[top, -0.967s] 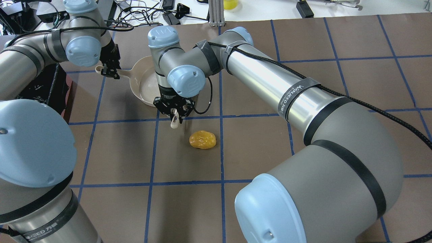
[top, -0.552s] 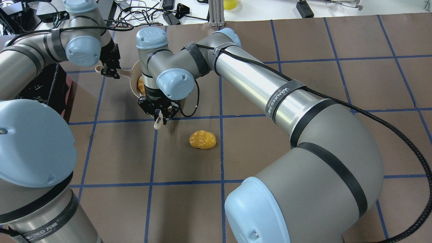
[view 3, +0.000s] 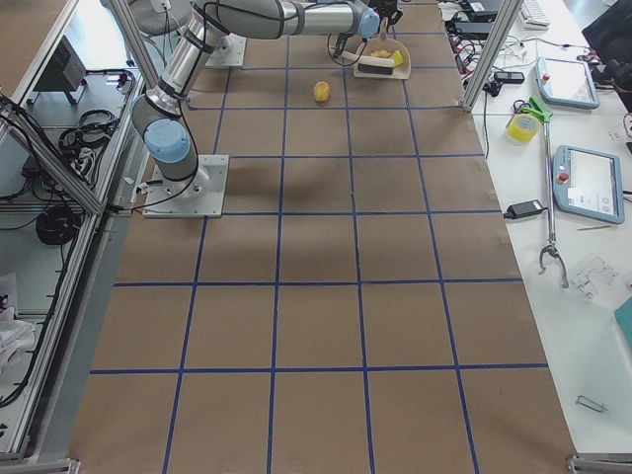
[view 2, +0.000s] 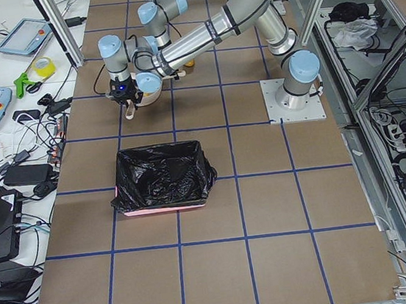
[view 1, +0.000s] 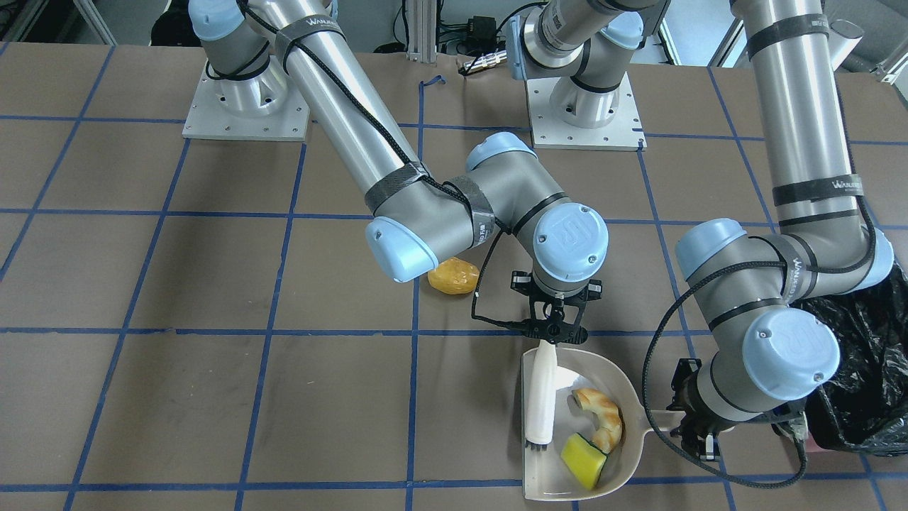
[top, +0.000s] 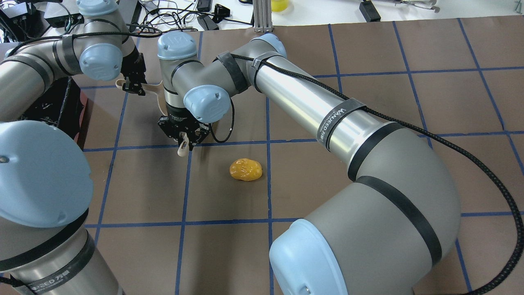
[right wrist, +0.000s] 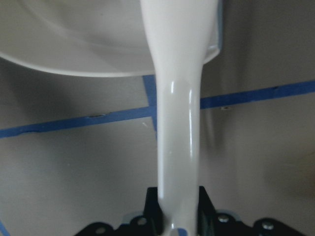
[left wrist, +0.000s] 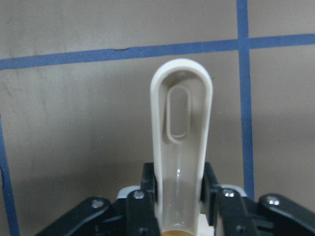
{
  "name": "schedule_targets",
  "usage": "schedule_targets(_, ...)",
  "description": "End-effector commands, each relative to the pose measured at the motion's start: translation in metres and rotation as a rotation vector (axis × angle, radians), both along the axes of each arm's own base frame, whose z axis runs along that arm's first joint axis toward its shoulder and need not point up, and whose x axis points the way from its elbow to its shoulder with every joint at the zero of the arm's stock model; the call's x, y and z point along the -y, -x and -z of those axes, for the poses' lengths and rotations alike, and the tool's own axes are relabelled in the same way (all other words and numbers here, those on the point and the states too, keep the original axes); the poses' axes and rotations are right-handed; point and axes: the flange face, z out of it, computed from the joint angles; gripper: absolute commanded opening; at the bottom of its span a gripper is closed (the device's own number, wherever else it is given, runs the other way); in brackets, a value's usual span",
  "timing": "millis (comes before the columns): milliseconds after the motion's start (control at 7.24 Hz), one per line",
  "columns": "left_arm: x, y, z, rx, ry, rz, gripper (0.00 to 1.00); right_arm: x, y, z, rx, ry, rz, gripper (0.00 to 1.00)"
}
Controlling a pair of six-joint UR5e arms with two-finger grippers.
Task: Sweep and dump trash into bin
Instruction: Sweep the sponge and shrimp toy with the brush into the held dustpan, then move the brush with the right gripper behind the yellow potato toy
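My left gripper (view 1: 699, 434) is shut on the handle of the beige dustpan (view 1: 610, 369), which lies flat on the table; the handle (left wrist: 181, 142) fills the left wrist view. My right gripper (view 1: 558, 332) is shut on the beige brush (view 1: 542, 397), whose body lies inside the pan along its edge. The curved croissant piece (view 1: 601, 417) and the yellow-green sponge (view 1: 583, 460) sit in the pan. The golden potato piece (top: 245, 169) lies alone on the table, apart from the pan. The bin (view 2: 163, 177), lined with a black bag, stands beside the left arm.
The table is brown paper with a blue tape grid. The right arm's elbow and forearm (top: 311, 102) stretch over the middle of the table. Cables and devices lie along the far edge (top: 196, 16). The arms' base plates (view 1: 245, 106) are bolted to the table.
My right gripper has moved the brush to the left in the overhead view, across the dustpan, and its wrist now covers the pan. The left gripper and the potato piece have not moved.
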Motion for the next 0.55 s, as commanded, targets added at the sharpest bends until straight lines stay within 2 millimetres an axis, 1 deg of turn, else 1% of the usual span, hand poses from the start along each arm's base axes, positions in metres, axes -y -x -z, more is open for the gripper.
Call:
schedule_targets(0, 0.0, 0.0, -0.004, -0.001, 0.006, 0.0, 0.0, 0.0, 0.05, -0.042, -0.125, -0.046, 0.012, 0.04)
schedule_targets(138, -0.001, 0.001, -0.006, -0.003, 0.009, 0.002, 0.0, 0.008, 0.082, -0.062, -0.162, -0.059, 0.024, 0.02)
schedule_targets(276, -0.005, 0.005, -0.01, -0.037, 0.012, 0.003, 0.0, 0.005, 0.111, -0.071, -0.201, -0.085, -0.006, 0.0)
schedule_targets(414, -0.008, 0.007, -0.011, -0.088, 0.008, 0.001, 0.0, -0.013, 0.135, -0.073, -0.228, -0.143, -0.01, 0.0)
